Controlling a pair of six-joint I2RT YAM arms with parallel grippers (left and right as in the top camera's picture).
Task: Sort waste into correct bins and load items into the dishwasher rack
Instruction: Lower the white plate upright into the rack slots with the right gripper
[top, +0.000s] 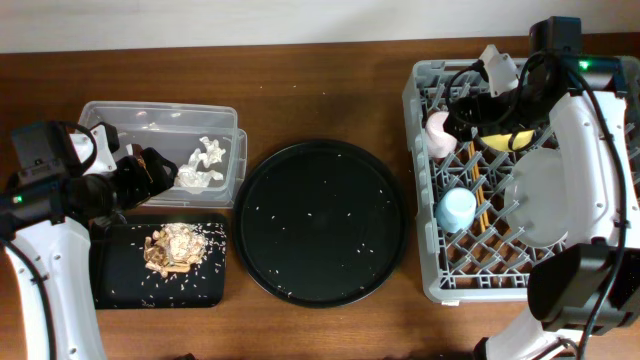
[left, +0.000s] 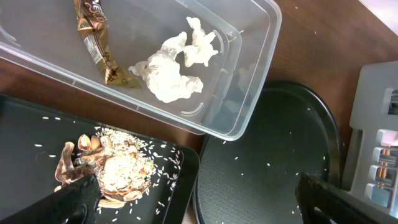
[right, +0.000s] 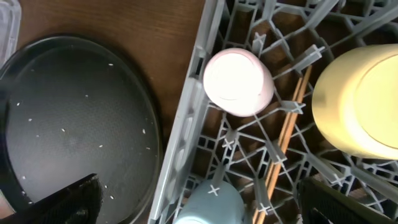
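Observation:
The clear tub (top: 105, 118) holds crumpled white tissue (top: 203, 165) and a brown wrapper (top: 150, 165); the left wrist view shows the tissue (left: 171, 68) and wrapper (left: 99, 40) too. Tan food scraps (top: 172, 248) lie on the shallow black tray (top: 130, 285). The grey rack (top: 425, 240) holds a pink cup (top: 438, 135), a blue cup (top: 457, 210), a yellow bowl (top: 510, 135), a pale grey plate (top: 545, 205) and chopsticks (top: 482, 205). My left gripper (left: 205, 202) is open and empty above the clear tub's near edge. My right gripper (right: 202, 205) is open and empty above the rack's left side.
A large round black tray (top: 320, 220) dotted with rice grains lies between the bins and the rack. Loose rice grains lie scattered on the shallow black tray around the scraps (left: 112, 171). The rack's left rim (right: 186, 124) stands close to the round tray.

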